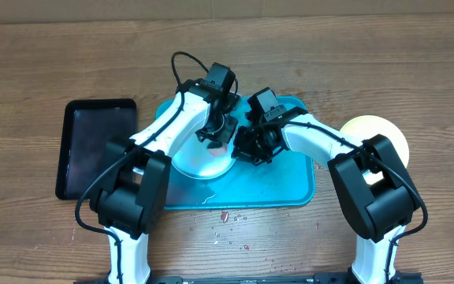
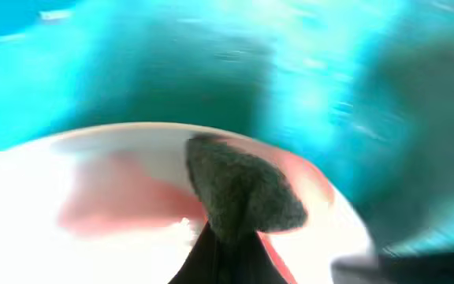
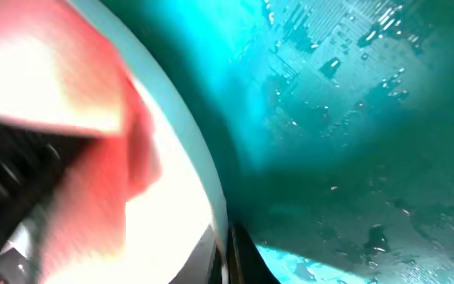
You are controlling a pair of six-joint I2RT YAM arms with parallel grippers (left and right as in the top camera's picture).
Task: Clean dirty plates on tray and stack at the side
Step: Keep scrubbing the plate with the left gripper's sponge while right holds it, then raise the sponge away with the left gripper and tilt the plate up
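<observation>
Turquoise tray point(image 1: 290, 189) sits mid-table, with a red-smeared pale plate point(image 1: 199, 162) on its left part. Left gripper point(image 1: 216, 136) pinches a grey sponge point(image 2: 243, 193) against that plate. Right gripper point(image 1: 253, 148) seems to meet the plate's right rim, though blur hides whether it grips. Yellow-green plate point(image 1: 381, 130) lies right of the tray.

left hand point(image 1: 217, 134), right hand point(image 1: 248, 147), lowered, close together

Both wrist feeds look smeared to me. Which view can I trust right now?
Overhead: sharp, evenly lit, though the arms cover much of the plate. Left wrist: blurred throughout, red smear and grey pad soft. Right wrist: plate blown out and blurred, tray sharper.
</observation>
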